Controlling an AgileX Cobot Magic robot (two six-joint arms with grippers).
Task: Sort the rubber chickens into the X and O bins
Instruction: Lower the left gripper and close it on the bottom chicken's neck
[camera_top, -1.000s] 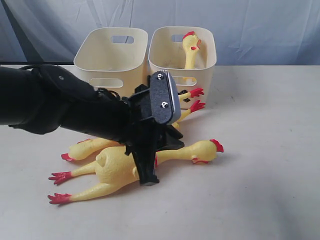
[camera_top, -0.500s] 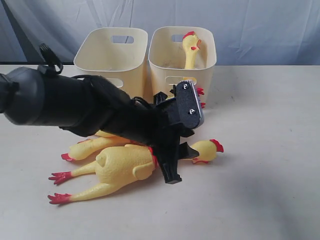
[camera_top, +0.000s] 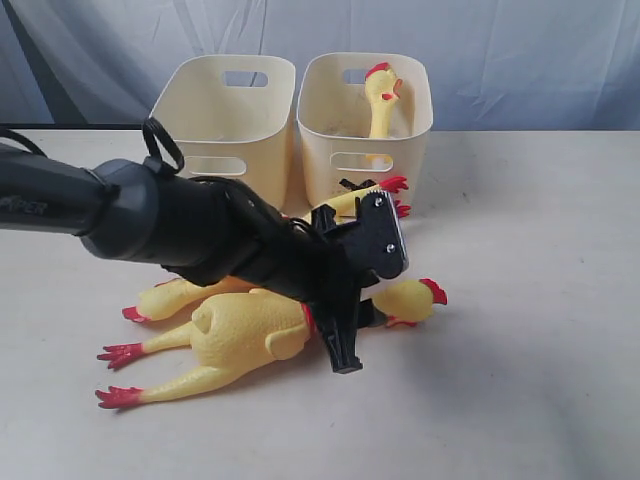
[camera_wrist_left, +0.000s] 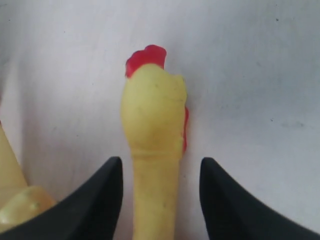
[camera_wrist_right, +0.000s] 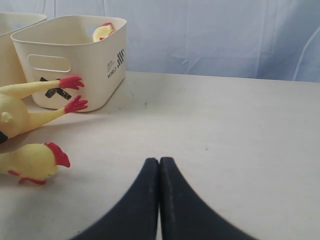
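The front rubber chicken (camera_top: 245, 335) lies on its side on the table, head (camera_top: 412, 299) to the right. My left gripper (camera_top: 357, 326) reaches across it, open, one finger on each side of its neck (camera_wrist_left: 156, 190) without touching. A second chicken (camera_top: 175, 296) lies behind it, partly under the arm. The red feet (camera_top: 393, 186) of a third chicken rest against the X bin (camera_top: 365, 140), whose black X (camera_wrist_right: 54, 92) shows in the right wrist view. A fourth chicken (camera_top: 380, 95) stands in that bin. The arm hides the other bin's (camera_top: 225, 110) mark. My right gripper (camera_wrist_right: 159, 161) is shut and empty above bare table.
The two cream bins stand side by side at the back of the pale table (camera_top: 530, 330), in front of a blue-grey cloth backdrop (camera_top: 520, 50). The left arm's thick black body (camera_top: 170, 225) spans the left half of the scene.
My left gripper has slid right along the front chicken, from over its body to its neck, and dropped lower. The chickens and bins have not moved.
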